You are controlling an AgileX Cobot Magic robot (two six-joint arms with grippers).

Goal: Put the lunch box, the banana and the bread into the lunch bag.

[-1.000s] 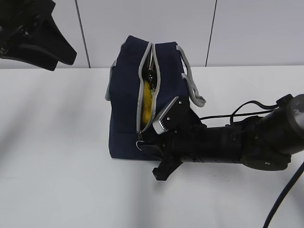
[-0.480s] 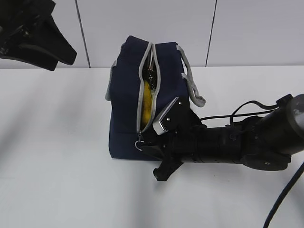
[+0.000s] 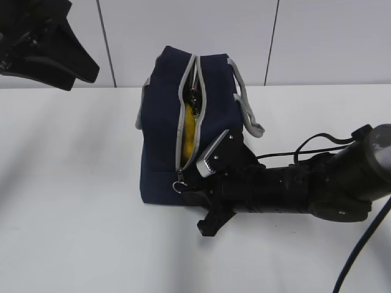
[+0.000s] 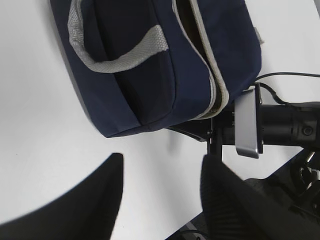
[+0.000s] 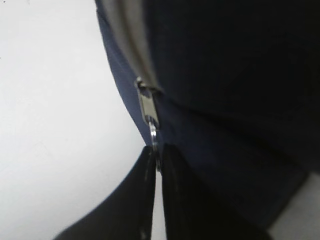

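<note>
The navy lunch bag [image 3: 162, 140] stands on the white table with its grey zipper parted along the top and front. The yellow banana [image 3: 190, 131] shows through the gap. The lunch box and the bread are hidden. My right gripper [image 3: 185, 187] lies low at the bag's near end, shut on the zipper's ring pull [image 5: 154, 134] below the slider [image 5: 148, 107]. My left gripper [image 4: 162, 170] hangs open above the bare table beside the lunch bag [image 4: 135, 65], holding nothing. In the exterior view its arm [image 3: 46, 43] is high at the upper left.
The bag's grey handles [image 3: 247, 113] droop to either side. My right arm [image 3: 305, 189] and its cables [image 3: 317, 141] lie across the table right of the bag. A panelled white wall [image 3: 317, 36] stands behind. White tabletop [image 3: 73, 201] stretches left and in front.
My right arm has shifted slightly down and toward the camera, still pinching the ring pull. The bag, the banana and the left arm have not moved.
</note>
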